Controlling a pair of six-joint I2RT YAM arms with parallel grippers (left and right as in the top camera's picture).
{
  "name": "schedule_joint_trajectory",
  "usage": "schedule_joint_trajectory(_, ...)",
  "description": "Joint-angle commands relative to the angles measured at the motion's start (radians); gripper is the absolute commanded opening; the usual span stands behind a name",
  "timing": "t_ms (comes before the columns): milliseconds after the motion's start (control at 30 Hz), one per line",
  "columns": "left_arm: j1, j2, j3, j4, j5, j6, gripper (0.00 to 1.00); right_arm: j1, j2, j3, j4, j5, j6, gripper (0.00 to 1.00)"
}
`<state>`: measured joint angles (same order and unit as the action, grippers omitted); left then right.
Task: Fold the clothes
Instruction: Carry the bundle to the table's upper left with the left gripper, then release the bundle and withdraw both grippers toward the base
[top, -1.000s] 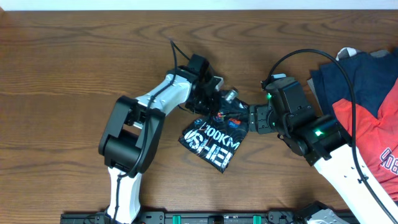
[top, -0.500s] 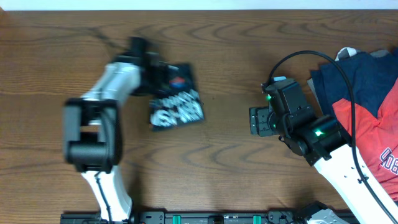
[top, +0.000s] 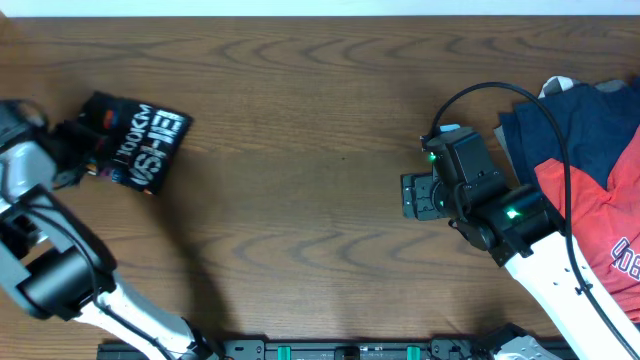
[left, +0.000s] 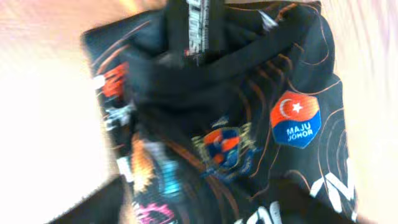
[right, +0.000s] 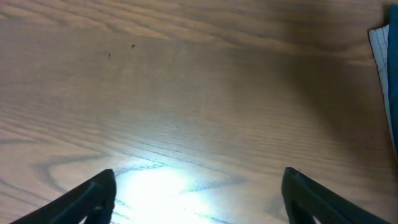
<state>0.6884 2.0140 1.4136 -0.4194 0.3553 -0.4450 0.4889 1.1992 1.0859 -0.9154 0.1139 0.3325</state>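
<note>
The folded black jersey (top: 135, 135), with white lettering up, lies at the table's far left. Close up in the left wrist view, the jersey (left: 236, 124) fills the frame, showing its orange contour lines, crest and colourful logos. My left gripper (top: 78, 152) is at the jersey's left edge. Its dark fingers (left: 93, 205) sit wide apart at the bottom of the blurred wrist view, so the gripper (left: 199, 211) is open with cloth lying between them. My right gripper (top: 415, 195) hovers open over bare wood right of centre. Nothing lies between the right gripper's (right: 199, 199) fingers.
A pile of navy and red garments (top: 590, 170) lies at the table's right edge, behind my right arm. Its blue edge (right: 388, 74) shows at the right of the right wrist view. A black rail (top: 350, 350) runs along the front edge.
My left arm swept the jersey from the table's centre to its far left, and its jaws have opened. The right arm has stayed in place.
</note>
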Motion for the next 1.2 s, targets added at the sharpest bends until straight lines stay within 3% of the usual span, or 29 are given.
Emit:
schedule_joint_trajectory(0,0.024,-0.042,0.018,-0.021,0.111,-0.065,0.98,-0.013,-0.01,0.014,0.008,0.018,0.012,0.88)
schedule_joint_trajectory(200,-0.035,-0.124,0.018,-0.035,0.108,-0.064,0.98,-0.092,-0.008,0.014,0.013,0.014,0.067,0.95)
schedule_joint_trajectory(433,-0.313,-0.219,0.018,-0.076,0.081,0.086,0.98,-0.253,0.077,0.014,0.089,-0.191,0.001,0.98)
schedule_joint_trajectory(533,-0.481,-0.217,0.017,-0.179,-0.001,0.142,0.98,-0.301,0.149,0.014,0.112,-0.249,-0.016,0.98)
schedule_joint_trajectory(633,-0.654,-0.217,0.016,-0.388,-0.14,0.146,0.98,-0.319,0.212,0.014,0.072,-0.262,-0.015,0.99)
schedule_joint_trajectory(833,-0.858,-0.217,0.016,-0.772,-0.245,0.15,0.98,-0.32,0.23,0.014,-0.066,-0.283,-0.015,0.99)
schedule_joint_trajectory(933,-0.918,-0.217,0.015,-0.93,-0.245,0.156,0.98,-0.326,0.23,0.014,-0.162,-0.395,-0.015,0.99)
schedule_joint_trajectory(1033,-0.954,-0.249,0.0,-1.005,-0.245,0.157,0.98,-0.337,0.223,0.014,-0.252,-0.472,-0.015,0.99)
schedule_joint_trajectory(1167,-0.988,-0.395,-0.058,-0.972,-0.245,0.157,0.98,-0.337,0.15,0.013,-0.3,-0.4,-0.01,0.99)
